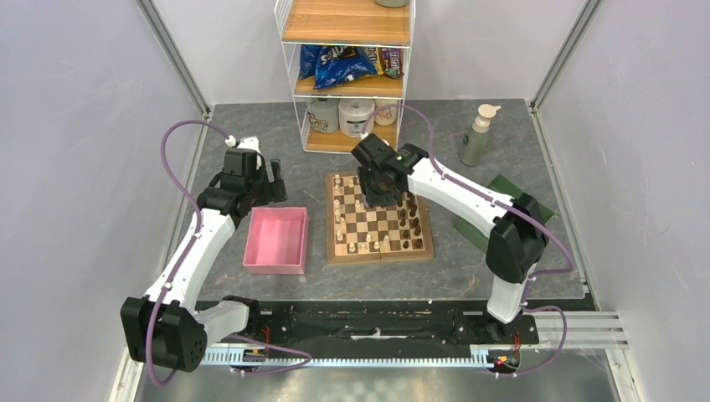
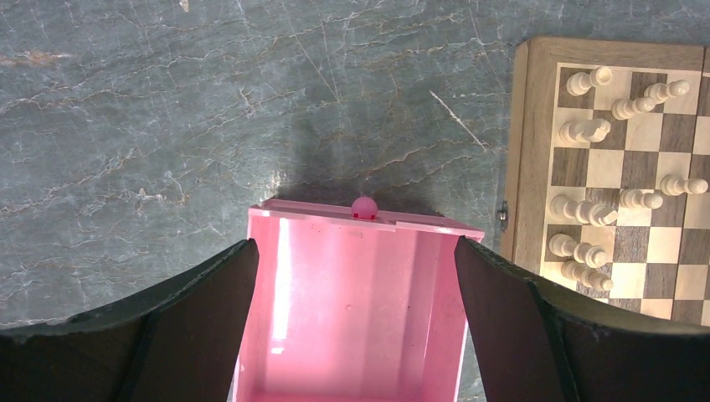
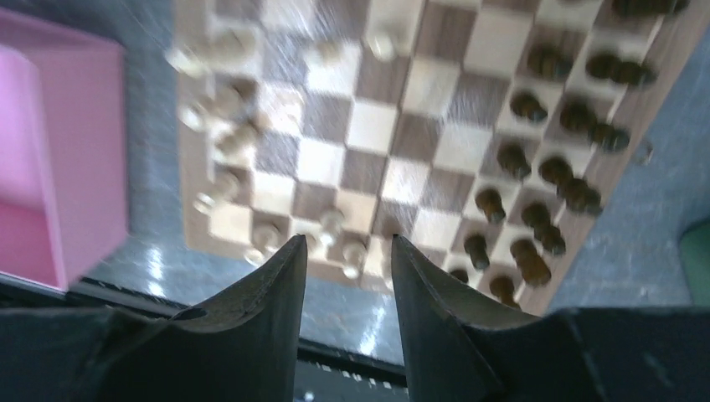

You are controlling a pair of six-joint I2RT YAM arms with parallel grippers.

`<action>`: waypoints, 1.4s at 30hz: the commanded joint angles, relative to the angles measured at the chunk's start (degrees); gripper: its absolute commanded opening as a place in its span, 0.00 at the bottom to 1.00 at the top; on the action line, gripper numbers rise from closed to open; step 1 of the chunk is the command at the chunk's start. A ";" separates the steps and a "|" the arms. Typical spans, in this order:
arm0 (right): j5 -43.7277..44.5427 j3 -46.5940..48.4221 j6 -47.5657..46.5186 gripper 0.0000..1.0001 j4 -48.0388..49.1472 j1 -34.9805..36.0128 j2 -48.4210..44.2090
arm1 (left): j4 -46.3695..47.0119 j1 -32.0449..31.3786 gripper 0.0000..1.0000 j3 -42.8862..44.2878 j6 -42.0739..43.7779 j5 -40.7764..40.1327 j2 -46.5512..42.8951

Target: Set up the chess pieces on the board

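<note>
The board [image 1: 378,251] lies mid-table. Cream pieces [image 1: 343,219] stand along its left side and dark pieces [image 1: 414,222] along its right side. My right gripper [image 1: 381,197] hovers over the board's far half. In the blurred right wrist view its jaws [image 3: 347,239] stand a little apart with nothing between them, above the board [image 3: 368,126], with dark pieces [image 3: 544,172] to the right and cream pieces [image 3: 243,138] to the left. My left gripper [image 1: 268,188] is wide open and empty [image 2: 355,243] over the far end of the pink tray. The board's edge [image 2: 527,151] and cream pieces [image 2: 586,209] show at its right.
An empty pink tray [image 1: 276,239] [image 2: 352,310] [image 3: 75,142] sits left of the board. A green tray [image 1: 502,184] lies under the right arm. A soap bottle [image 1: 477,134] and a wire shelf rack [image 1: 347,75] stand at the back. Walls close both sides.
</note>
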 commanded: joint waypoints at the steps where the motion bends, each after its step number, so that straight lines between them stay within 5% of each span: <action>1: -2.45 -8.35 4.21 0.49 -2.13 0.71 -3.82 | 0.93 0.31 0.94 0.82 -1.12 -0.08 0.16; 23: -3.13 -16.13 5.51 0.31 -0.78 1.00 -2.78 | 0.87 0.31 0.94 0.74 -1.12 0.43 0.71; 29: -3.97 -15.37 5.24 0.13 -0.70 1.01 -2.97 | 0.79 0.29 0.94 0.83 -1.10 0.37 0.67; 42: 0.46 5.27 -3.11 0.09 -2.46 0.30 3.29 | 0.75 0.31 0.94 0.92 -1.07 0.87 0.22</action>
